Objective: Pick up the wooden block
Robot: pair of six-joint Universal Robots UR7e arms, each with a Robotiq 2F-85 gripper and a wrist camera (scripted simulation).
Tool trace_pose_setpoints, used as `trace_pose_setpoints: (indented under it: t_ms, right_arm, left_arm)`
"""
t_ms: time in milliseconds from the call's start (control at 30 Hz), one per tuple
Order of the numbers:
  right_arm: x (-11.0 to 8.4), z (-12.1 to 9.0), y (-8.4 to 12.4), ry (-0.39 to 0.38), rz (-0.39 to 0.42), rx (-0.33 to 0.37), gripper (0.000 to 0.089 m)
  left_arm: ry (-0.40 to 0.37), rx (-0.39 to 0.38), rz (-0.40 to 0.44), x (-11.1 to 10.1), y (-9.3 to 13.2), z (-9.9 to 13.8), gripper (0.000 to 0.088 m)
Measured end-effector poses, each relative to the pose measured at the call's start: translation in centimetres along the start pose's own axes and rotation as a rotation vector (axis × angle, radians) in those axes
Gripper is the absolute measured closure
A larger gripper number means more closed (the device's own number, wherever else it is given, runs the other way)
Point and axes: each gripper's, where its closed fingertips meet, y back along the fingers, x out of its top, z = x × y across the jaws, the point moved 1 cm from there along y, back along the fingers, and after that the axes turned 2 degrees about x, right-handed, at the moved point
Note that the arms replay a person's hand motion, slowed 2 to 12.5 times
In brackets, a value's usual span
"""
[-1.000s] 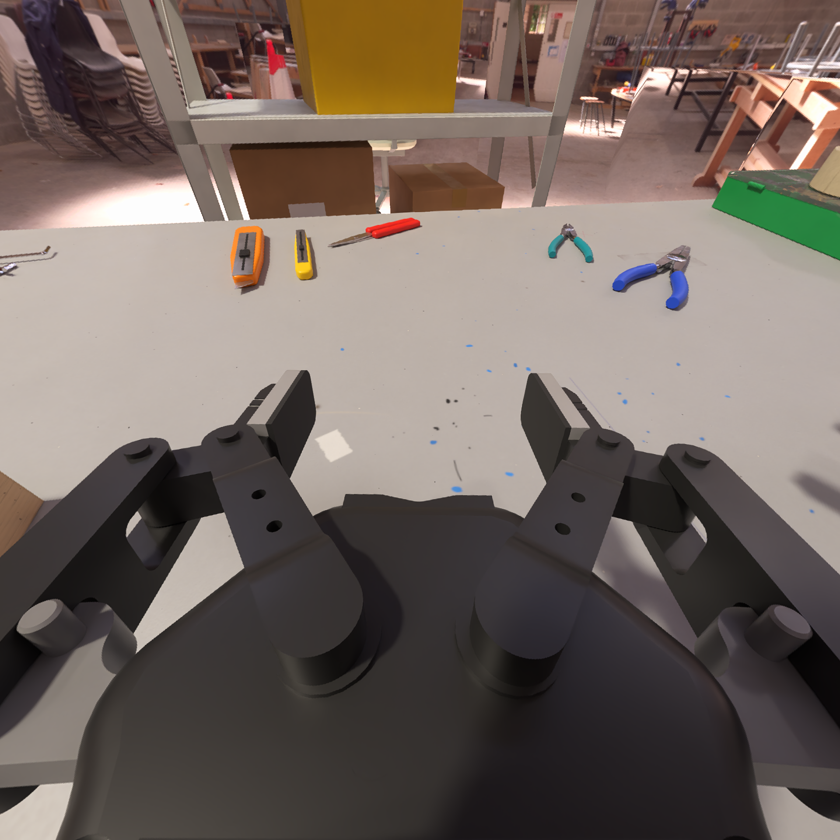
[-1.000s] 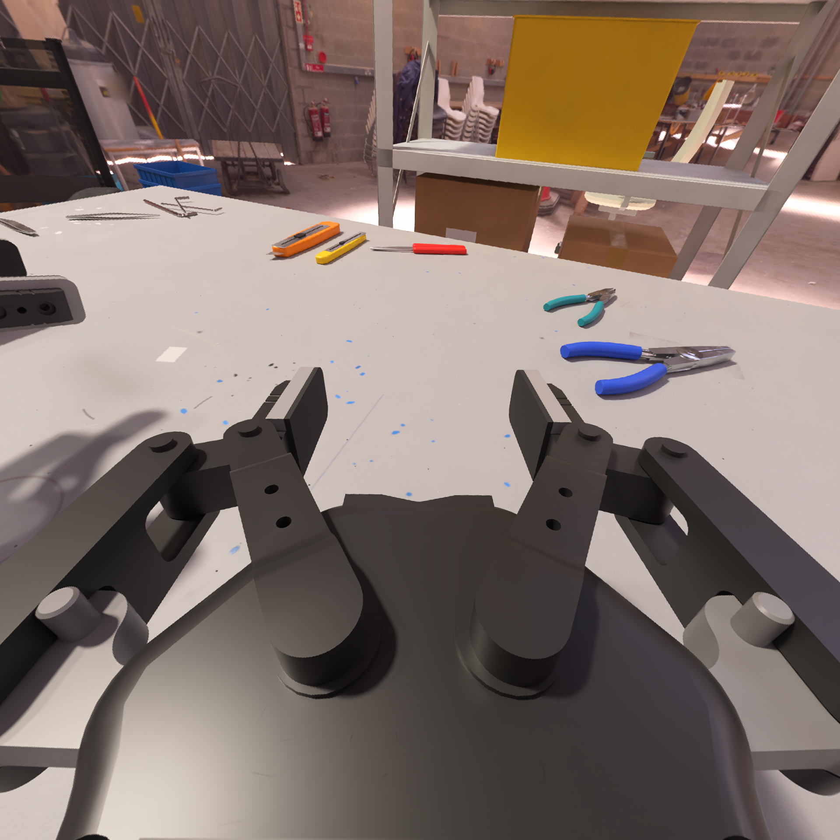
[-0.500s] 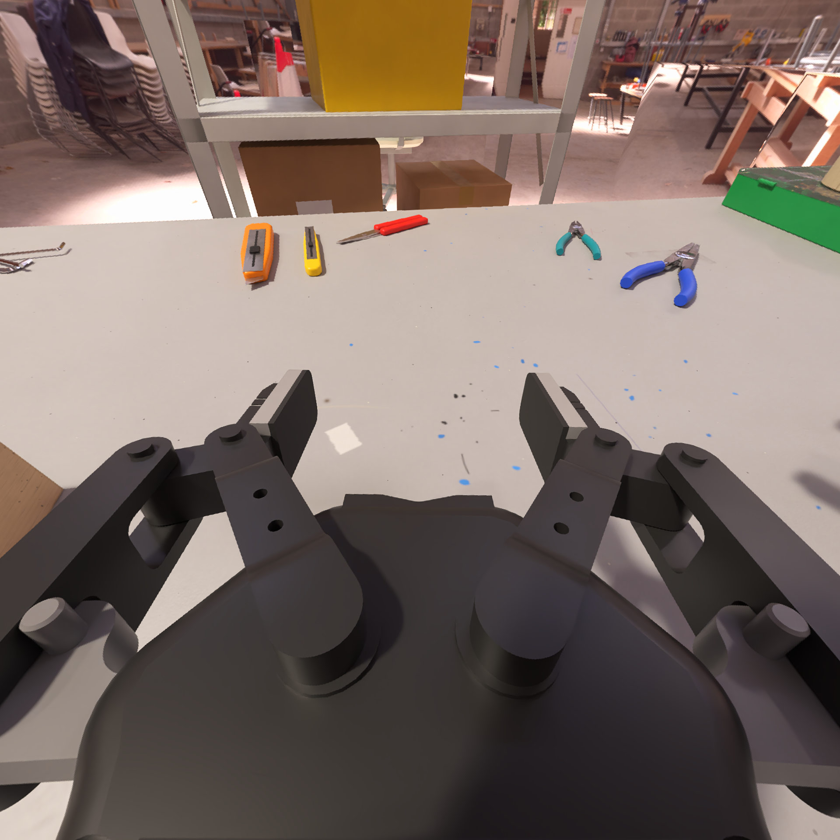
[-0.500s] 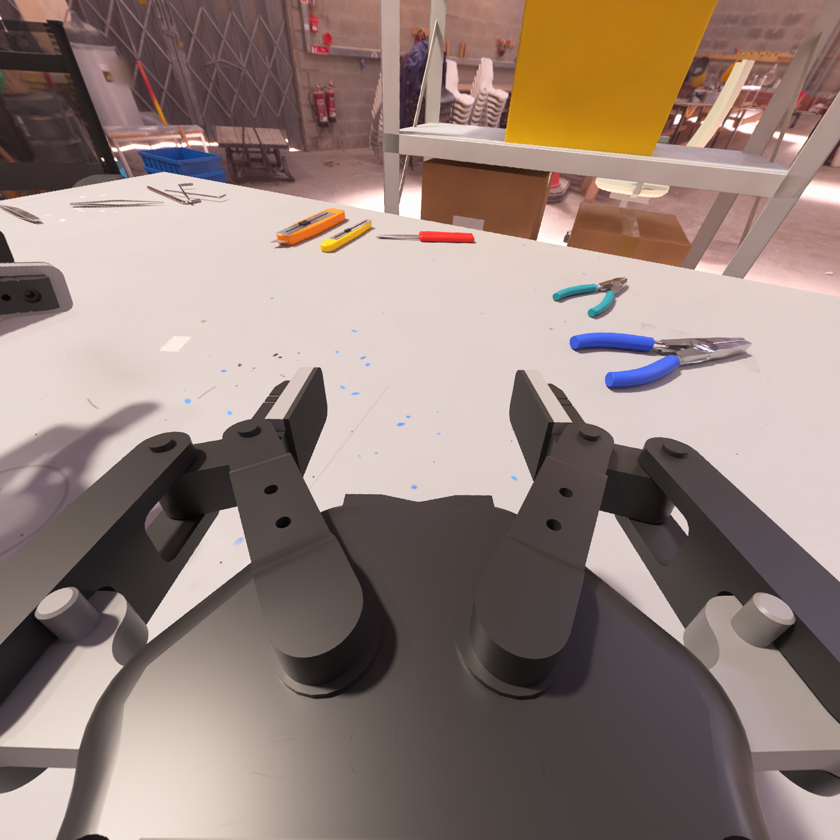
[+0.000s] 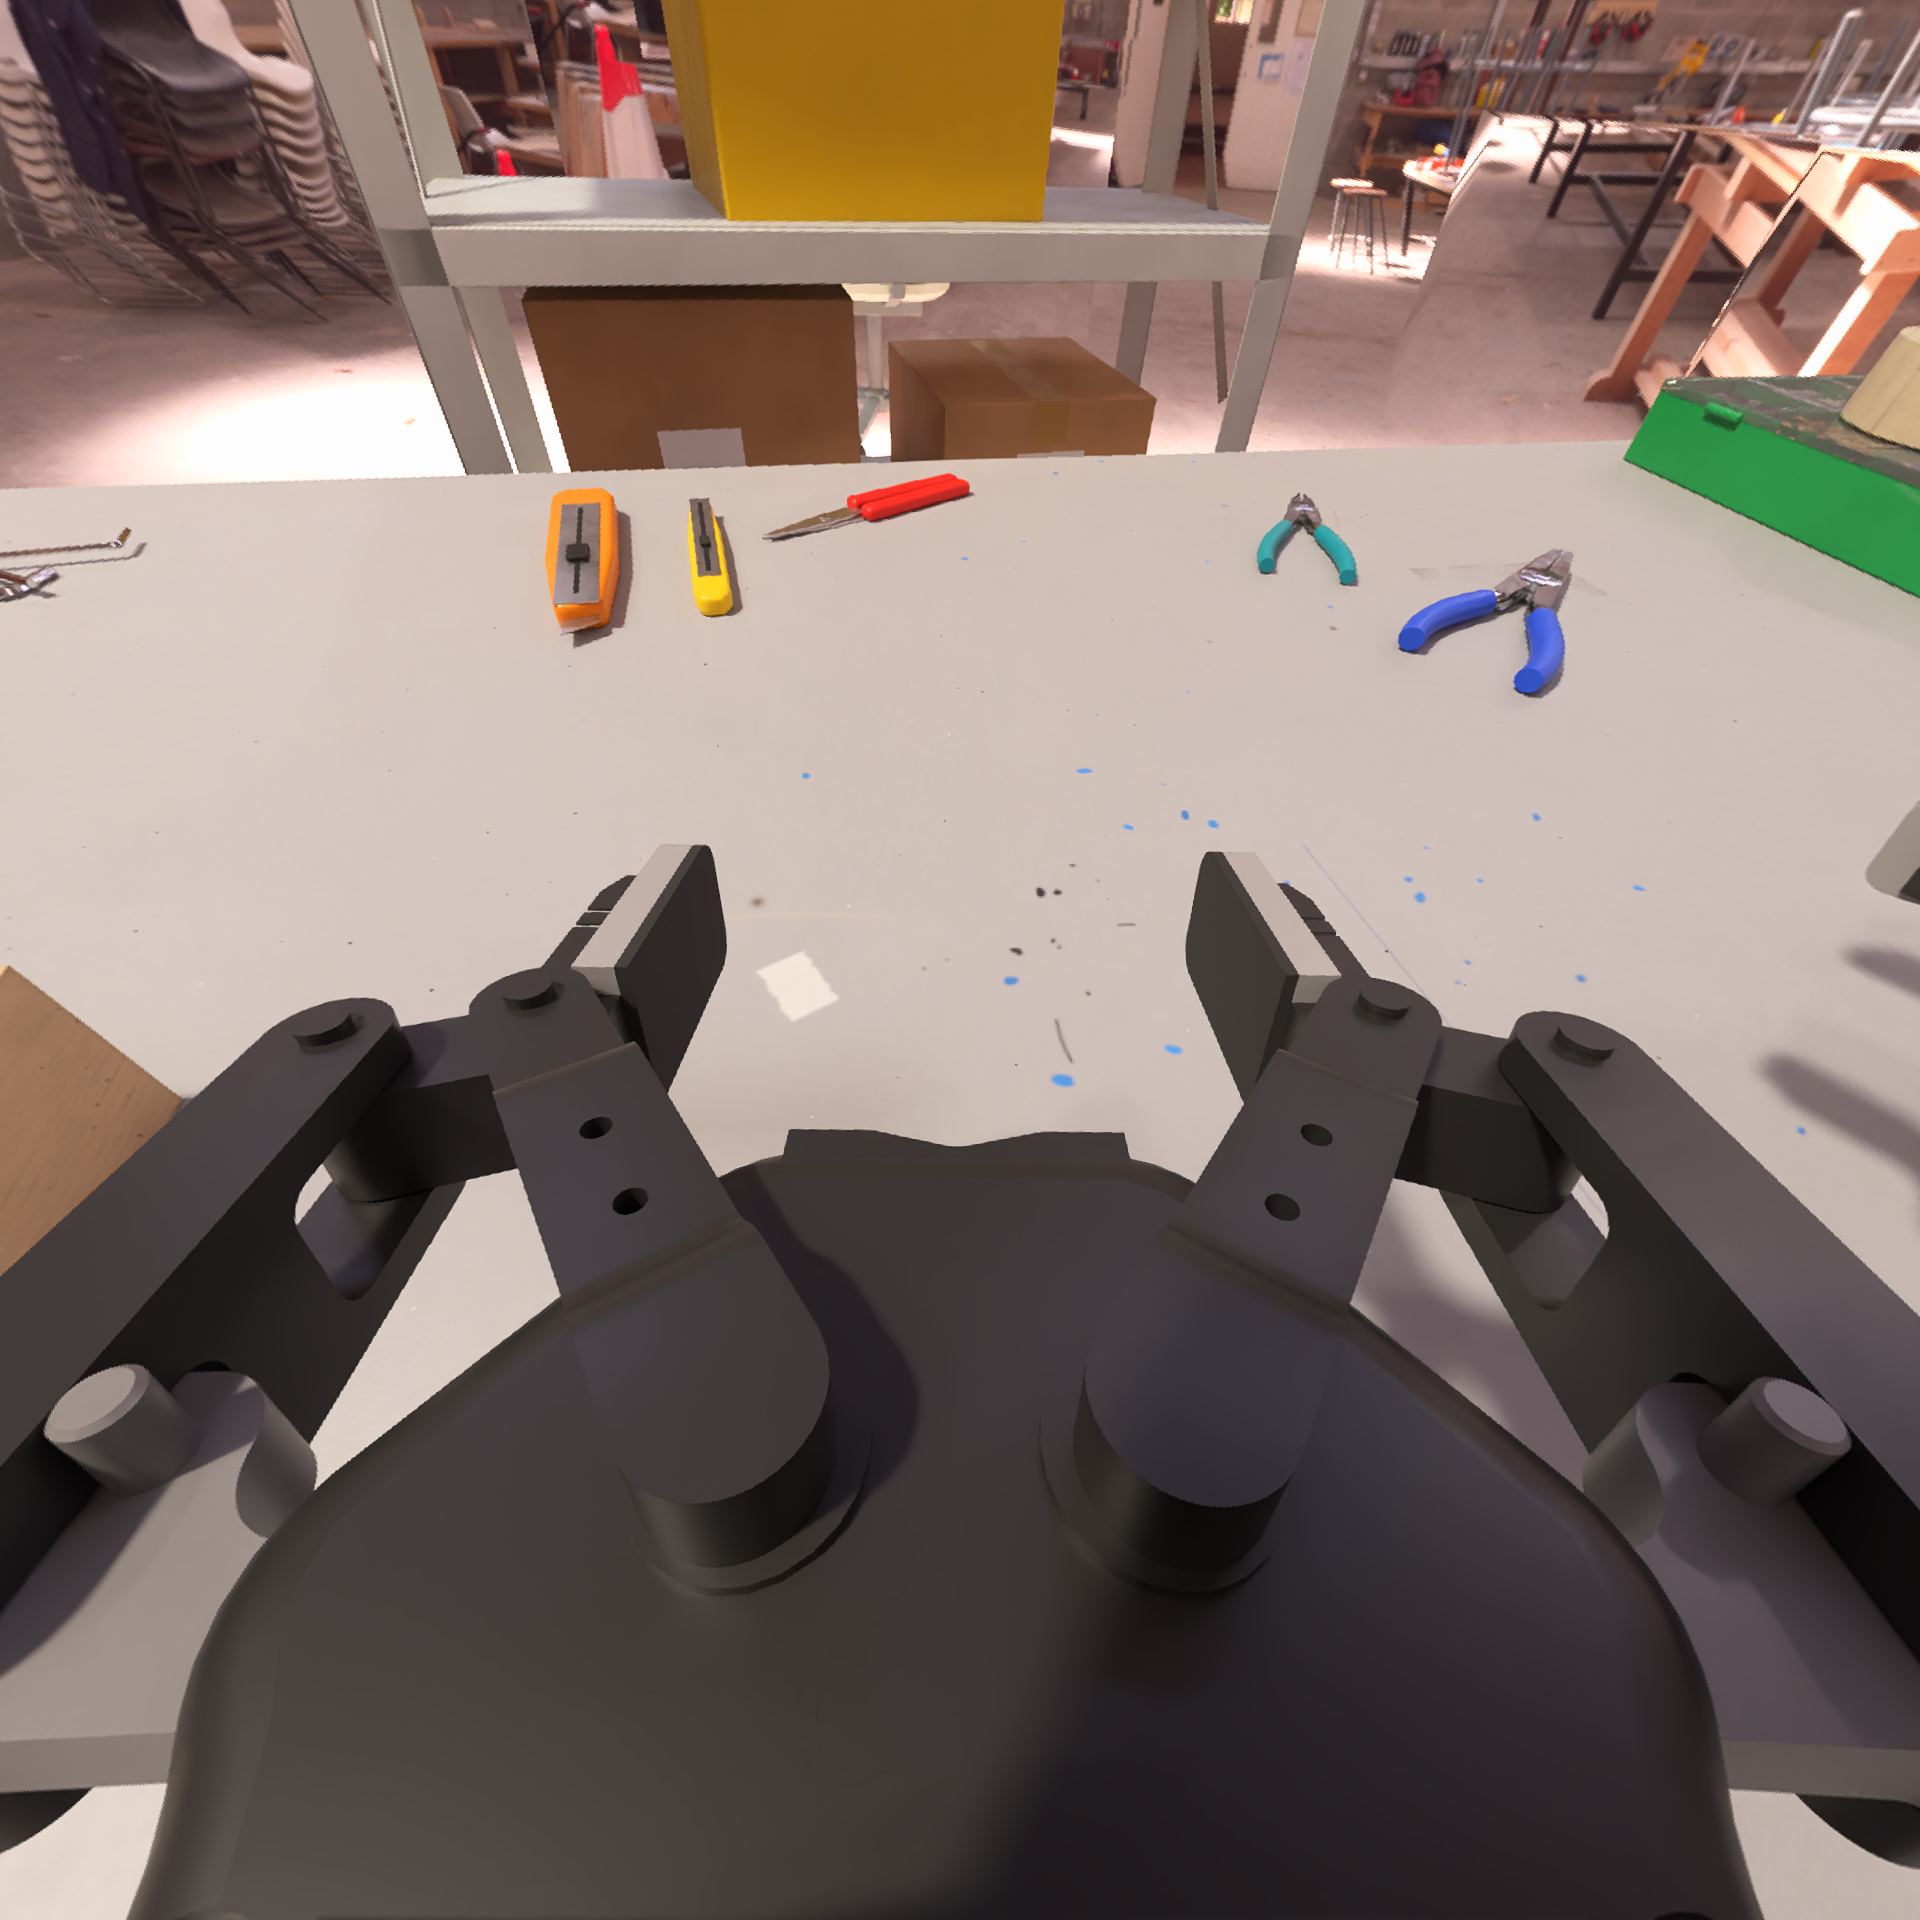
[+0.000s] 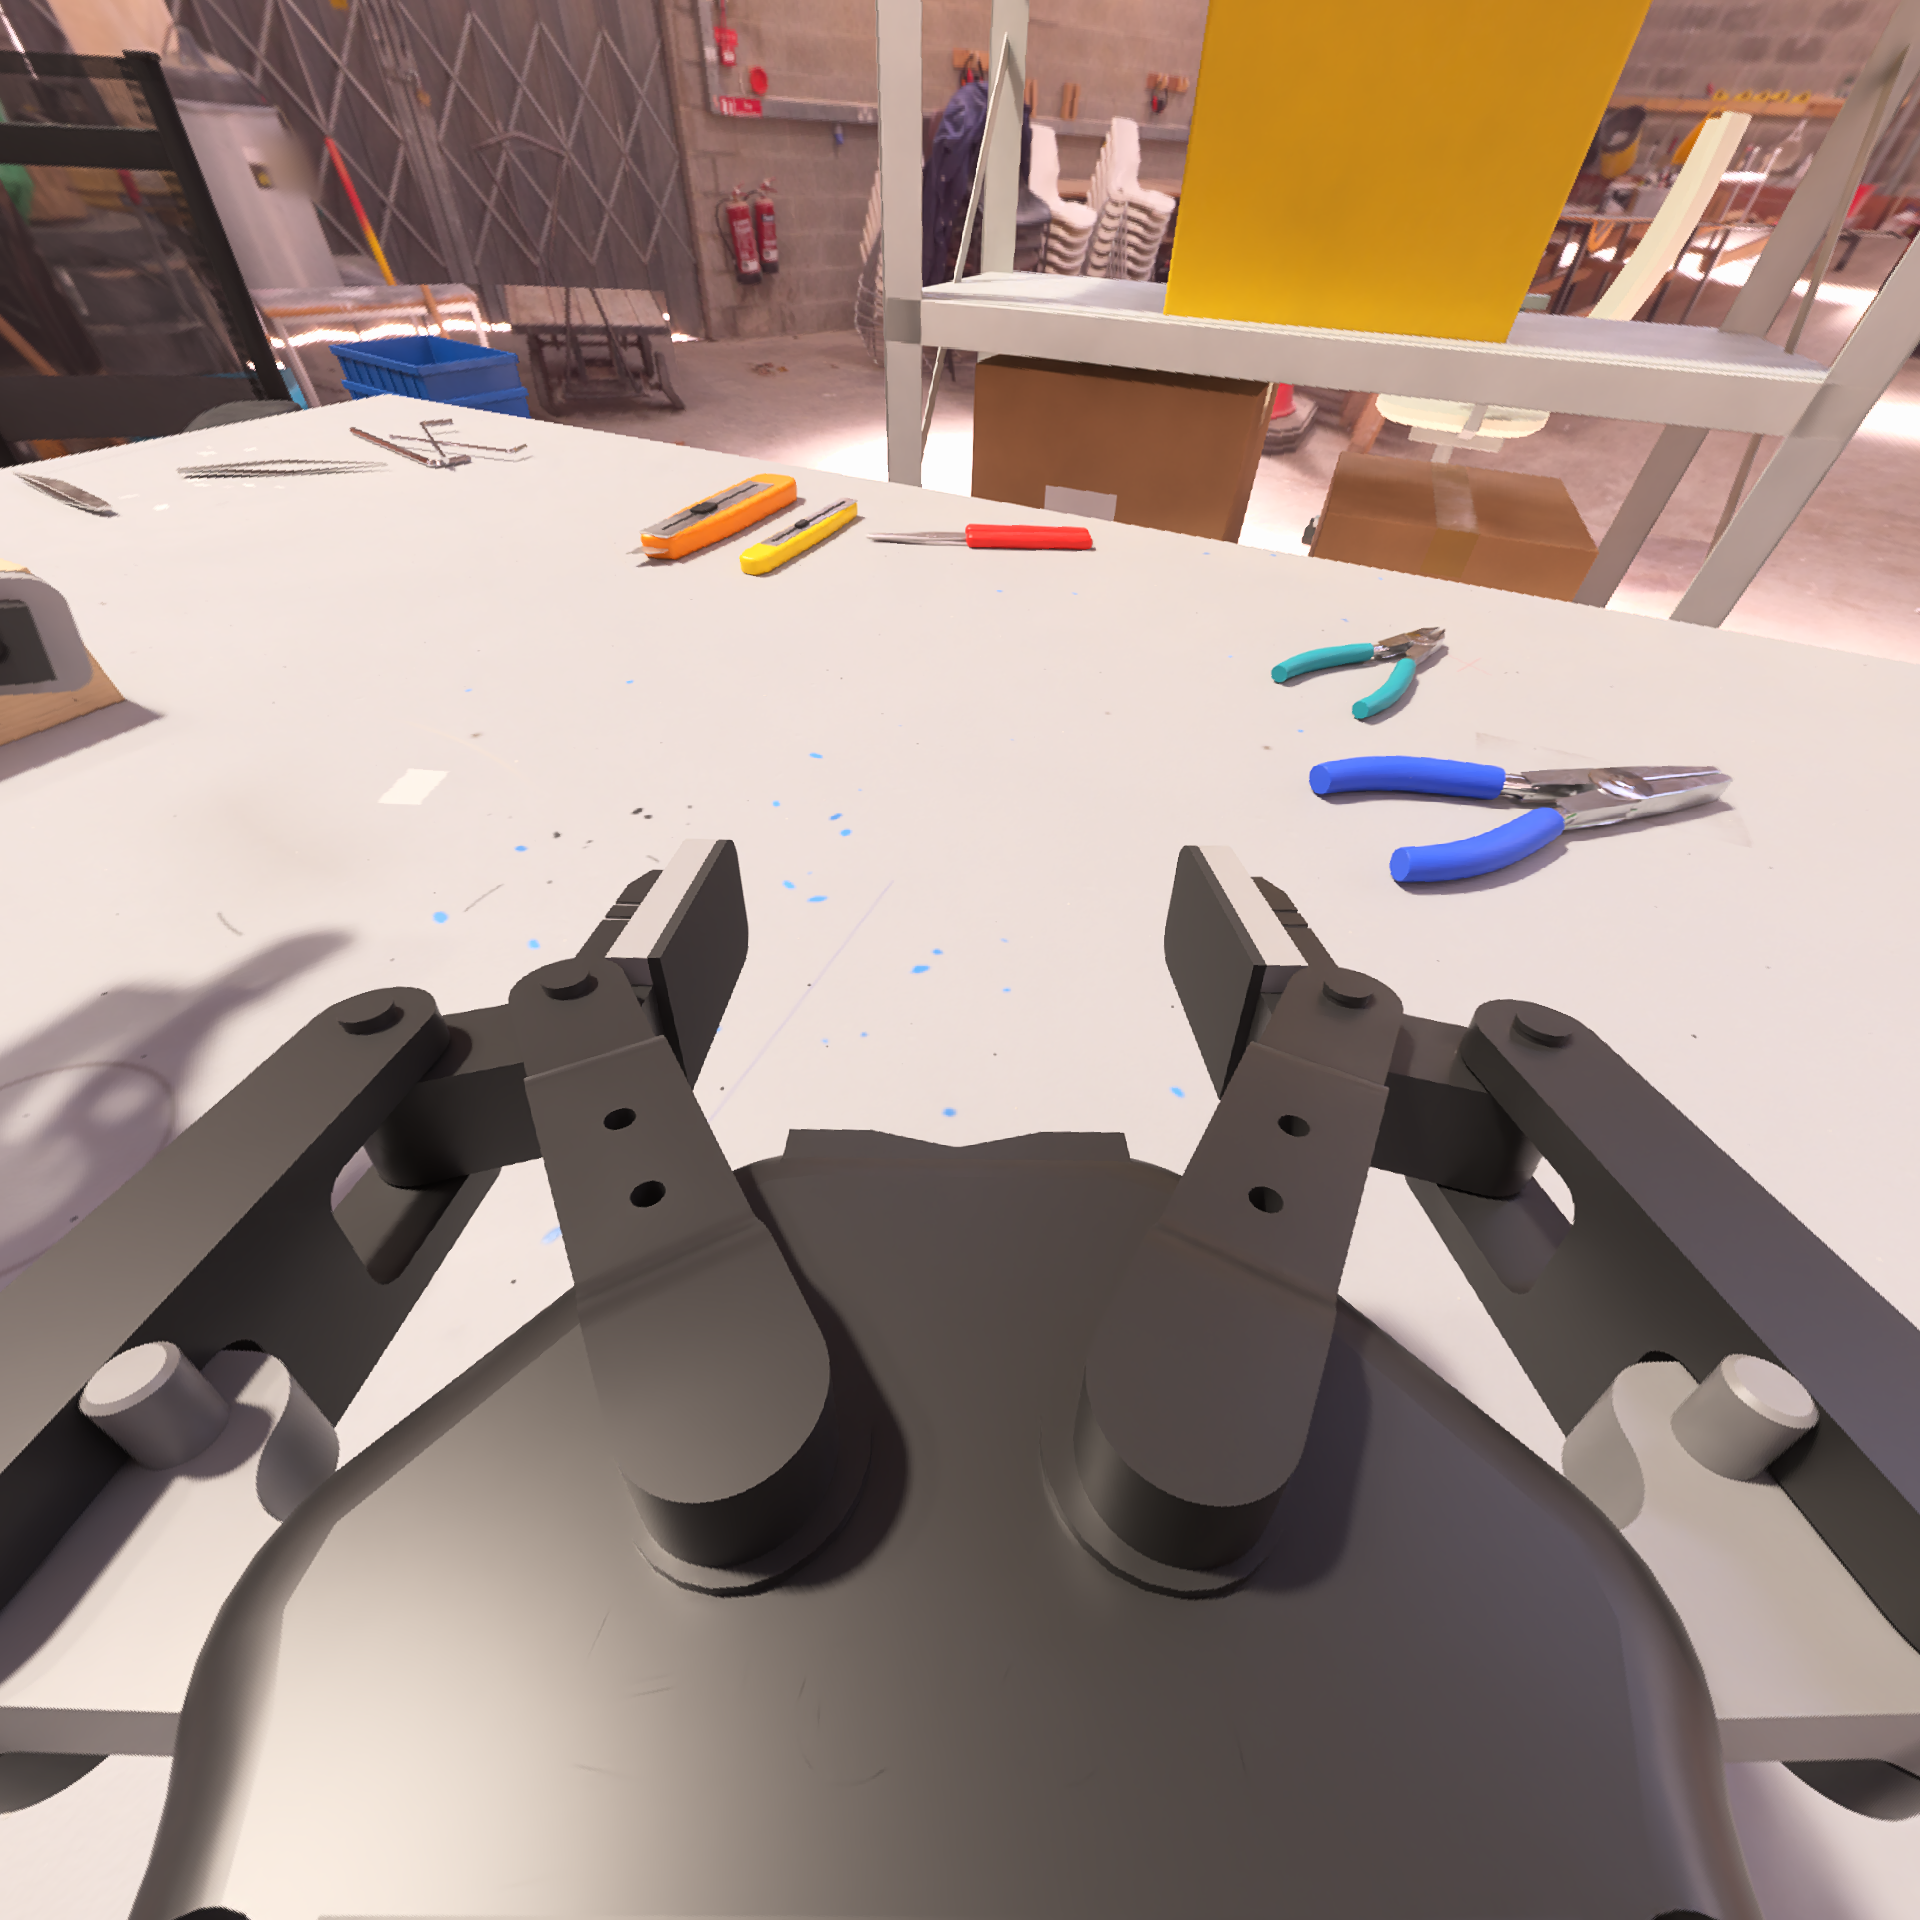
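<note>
At the centre of the left wrist view, the left gripper (image 5: 956,914) hung over the grey table (image 5: 935,707) with its jaws spread wide, and nothing sat between them but bare tabletop and a few blue specks. Both fingers (image 5: 665,935) stood clear of everything, holding nothing at all. Down at the left edge of that frame the wooden block (image 5: 62,1101) poked in, a tan corner lying on the table just beside the gripper's left linkage, outside the jaws; whether it touched the linkage could not be told.

Over in the right wrist view, the right gripper (image 6: 956,914) was just as wide open and just as empty, its fingers (image 6: 1216,935) above speckled table. Far at the left edge of that frame the wooden block (image 6: 52,707) showed again, with a grey-and-black part of the other arm over it.

Toward the top of the left view lay an orange knife (image 5: 582,556), a yellow knife (image 5: 710,556) just beside it, a red-handled tool (image 5: 883,502), teal pliers (image 5: 1304,540) and blue pliers (image 5: 1496,623), all well apart from either gripper. A green box (image 5: 1766,468) sat at the upper right.
</note>
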Motion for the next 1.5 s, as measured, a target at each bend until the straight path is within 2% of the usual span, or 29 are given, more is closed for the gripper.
trace_pose_setpoints:
  t_ms: [167,467,667,1100,1300,1500]
  right_arm:
    - [0.1,0.1,0.1,0.003,-0.002,0.001,0.0181]
    - [0.1,0.1,0.1,0.003,-0.006,0.011,0.0181]
    - [0.1,0.0,0.1,0.002,-0.011,0.023,0.0180]
    - [-0.1,-0.4,0.0,-0.004,-0.022,0.050,0.0180]
    - [-0.2,-0.6,-0.1,-0.008,-0.026,0.059,0.0180]
    - [-0.2,-0.6,-0.2,-0.006,-0.029,0.064,0.0181]
  left_arm:
    - [-0.009,-0.005,-0.007,0.9,1.0,-0.5,0.0107]
    - [-0.055,-0.006,-0.007,3.7,3.7,-2.2,0.0122]
    - [-0.095,-0.009,-0.046,5.5,5.5,-3.9,0.0146]
    - [-0.152,0.016,-0.212,8.4,7.3,-10.1,0.0168]
    - [-0.177,0.044,-0.329,8.7,7.1,-13.6,0.0186]
    - [-0.157,0.052,-0.454,8.3,6.6,-16.6,0.0200]
